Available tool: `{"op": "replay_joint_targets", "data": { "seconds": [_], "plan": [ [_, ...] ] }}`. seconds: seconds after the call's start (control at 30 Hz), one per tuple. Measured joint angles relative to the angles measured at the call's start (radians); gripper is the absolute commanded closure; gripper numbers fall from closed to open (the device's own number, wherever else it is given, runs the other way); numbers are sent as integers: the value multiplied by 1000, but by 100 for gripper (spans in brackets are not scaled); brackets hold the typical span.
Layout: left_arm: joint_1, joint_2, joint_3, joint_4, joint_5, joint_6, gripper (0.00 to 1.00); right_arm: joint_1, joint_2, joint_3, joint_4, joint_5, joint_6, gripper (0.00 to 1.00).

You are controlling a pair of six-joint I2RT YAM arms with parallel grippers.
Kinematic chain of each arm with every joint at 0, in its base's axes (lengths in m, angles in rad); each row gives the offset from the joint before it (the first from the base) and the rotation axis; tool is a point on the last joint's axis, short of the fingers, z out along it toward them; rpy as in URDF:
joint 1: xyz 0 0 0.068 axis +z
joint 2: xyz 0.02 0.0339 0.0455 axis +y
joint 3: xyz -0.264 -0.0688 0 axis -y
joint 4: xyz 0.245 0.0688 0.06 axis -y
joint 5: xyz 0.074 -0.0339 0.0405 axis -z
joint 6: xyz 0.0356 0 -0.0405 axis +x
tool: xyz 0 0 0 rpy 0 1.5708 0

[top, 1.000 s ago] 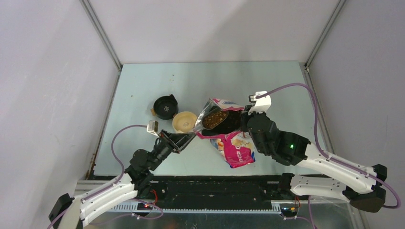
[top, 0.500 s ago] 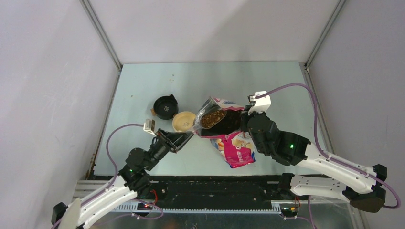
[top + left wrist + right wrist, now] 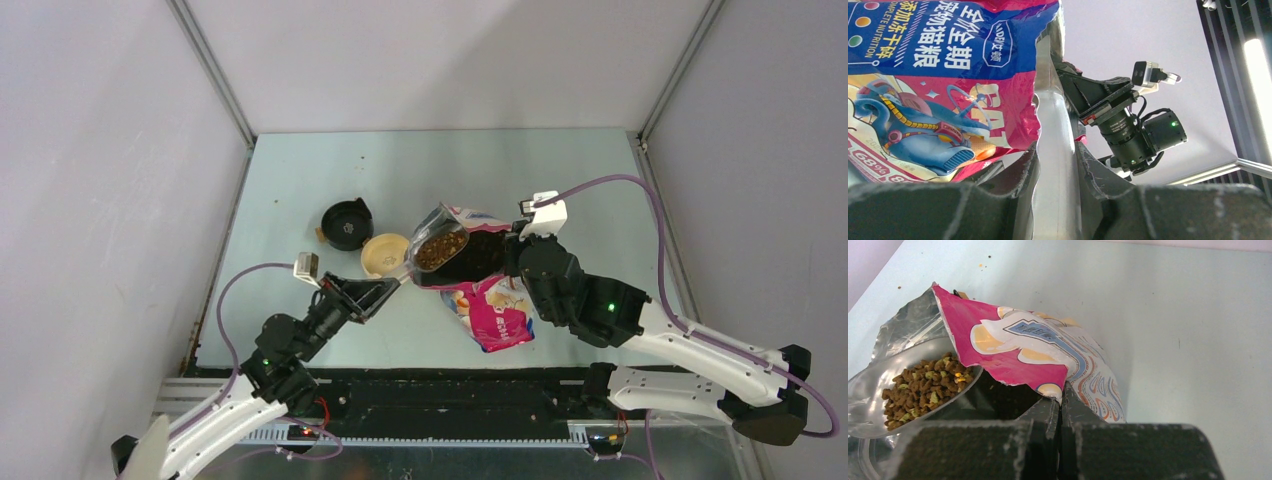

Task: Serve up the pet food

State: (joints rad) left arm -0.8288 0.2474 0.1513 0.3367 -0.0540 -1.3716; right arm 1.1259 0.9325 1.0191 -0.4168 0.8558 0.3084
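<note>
The pet food [image 3: 440, 250] is brown kibble heaped in a clear plastic scoop [image 3: 428, 258] at the open mouth of the blue-and-pink bag [image 3: 492, 305]. My left gripper [image 3: 388, 290] is shut on the scoop's handle [image 3: 1055, 165], left of the bag. My right gripper [image 3: 514, 256] is shut on the bag's torn top edge [image 3: 1053, 390] and holds the mouth open. In the right wrist view the kibble [image 3: 923, 387] fills the scoop [image 3: 878, 405] just left of the pink flap [image 3: 1013, 352]. More kibble lies dark inside the bag [image 3: 998, 397].
A cream bowl [image 3: 385, 254] stands just left of the scoop. A black round container [image 3: 347, 223] stands behind it to the left. The grey walls enclose the table on three sides.
The loaded scoop has moved slightly left at the bag's mouth, toward the cream bowl, as my left arm drew back. The right gripper and bag have stayed still.
</note>
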Motion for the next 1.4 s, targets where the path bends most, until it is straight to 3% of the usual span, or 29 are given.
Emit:
{"op": "replay_joint_targets", "data": {
  "seconds": [0.47, 0.83, 1.4],
  "plan": [
    [2, 1, 119, -73, -5, 11, 100, 0, -5, -3, 0, 0, -7, 100],
    [2, -58, 128, -118, -49, 56, 100, 2, -7, -4, 0, 1, -7, 100],
    [3, -206, 236, -421, -420, 184, 100, 21, -7, -4, -9, 40, -14, 100]
  ]
}}
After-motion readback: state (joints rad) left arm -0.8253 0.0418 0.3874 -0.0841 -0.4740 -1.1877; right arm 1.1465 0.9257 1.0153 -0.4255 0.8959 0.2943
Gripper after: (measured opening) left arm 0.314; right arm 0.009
